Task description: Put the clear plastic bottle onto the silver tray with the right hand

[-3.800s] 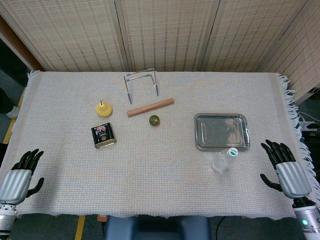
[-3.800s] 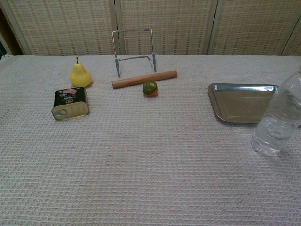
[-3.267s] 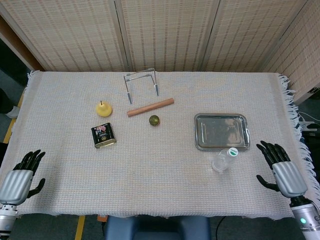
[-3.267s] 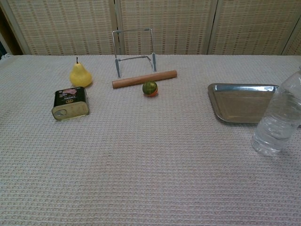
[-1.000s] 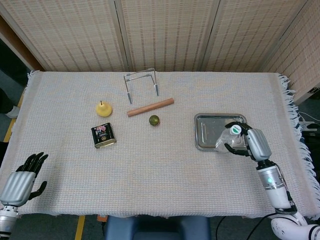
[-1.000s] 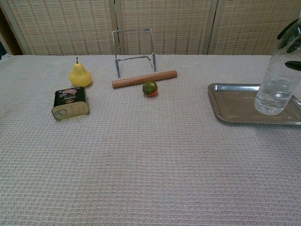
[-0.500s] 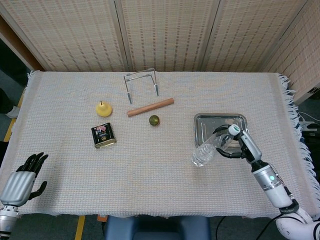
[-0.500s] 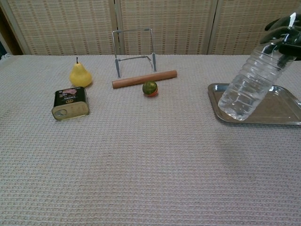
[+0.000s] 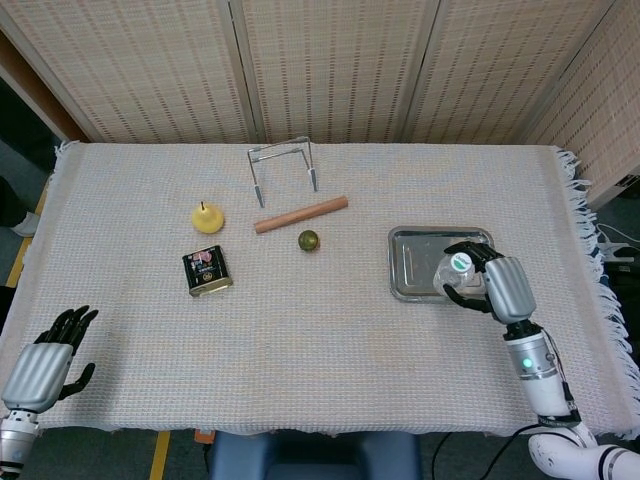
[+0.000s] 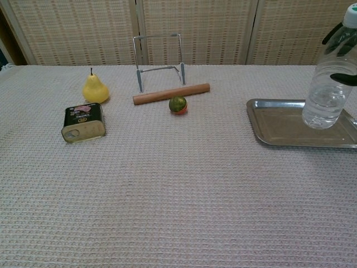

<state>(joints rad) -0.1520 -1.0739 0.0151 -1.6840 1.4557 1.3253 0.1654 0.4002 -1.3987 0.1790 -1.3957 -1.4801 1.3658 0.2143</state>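
At the right of the head view the right hand (image 9: 487,283) wraps the bottle (image 10: 328,84), fingers curled round its upper body. The bottle stands upright, long axis vertical, over the right part of the tray (image 10: 279,129); whether its base touches the metal I cannot tell. Setting it down looks like a straight lowering. The left hand (image 9: 45,362), lower left, lies spread and holds nothing

the clear plastic bottle (image 10: 328,84), tilted half a second ago, now stands upright over the shiny silver metal tray (image 10: 279,131). the black-fingered right hand (image 9: 490,280) has lifted it off the cloth.
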